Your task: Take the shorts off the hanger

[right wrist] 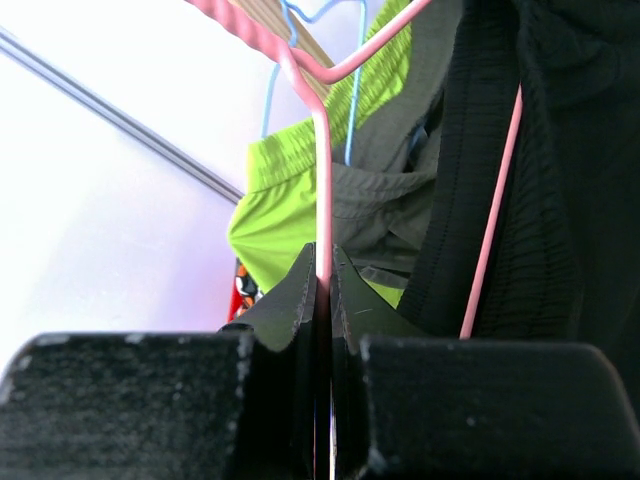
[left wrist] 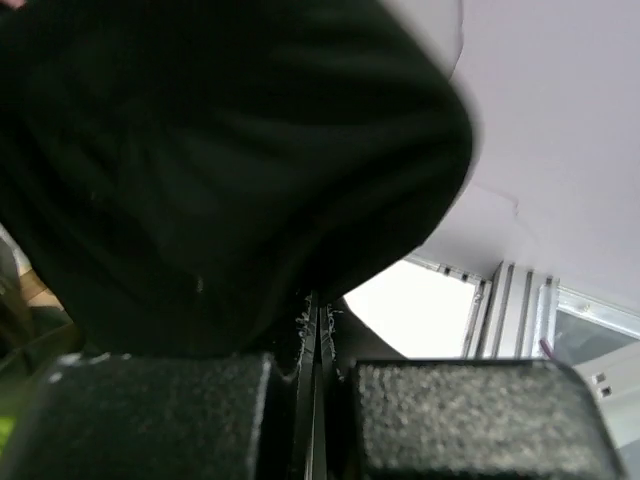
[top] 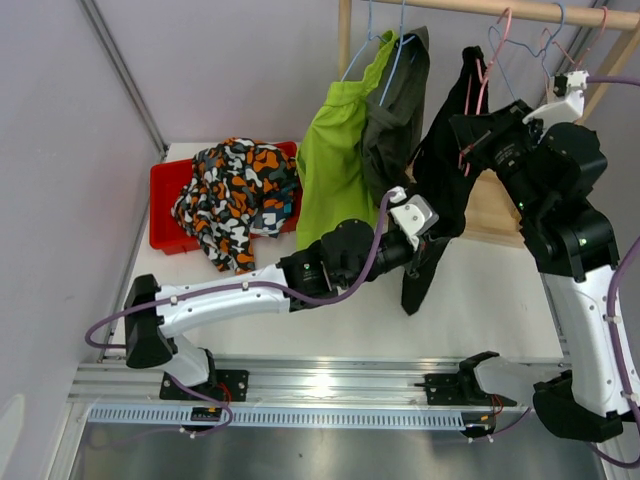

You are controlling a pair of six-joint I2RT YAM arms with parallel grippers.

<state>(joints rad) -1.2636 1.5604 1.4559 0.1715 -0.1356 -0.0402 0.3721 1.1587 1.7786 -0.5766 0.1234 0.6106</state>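
The black shorts (top: 443, 150) hang on a pink hanger (top: 483, 85) from the wooden rail (top: 520, 10). My left gripper (top: 428, 243) is shut on their lower part. In the left wrist view the black fabric (left wrist: 220, 160) fills the picture above the closed left gripper (left wrist: 318, 325). My right gripper (top: 468, 138) is shut on the pink hanger's wire (right wrist: 322, 180), pinched at the right gripper (right wrist: 323, 275) tips. Lime green shorts (top: 340, 150) and dark grey-olive shorts (top: 395, 110) hang on blue hangers to the left. Orange-black-white patterned shorts (top: 235, 190) lie in the red bin (top: 165, 190).
The rack's wooden post (top: 344, 35) and base board (top: 495, 210) stand at the back right. More empty hangers (top: 555, 40) hang at the rail's right end. A grey wall and metal rail (top: 125, 70) close off the left side.
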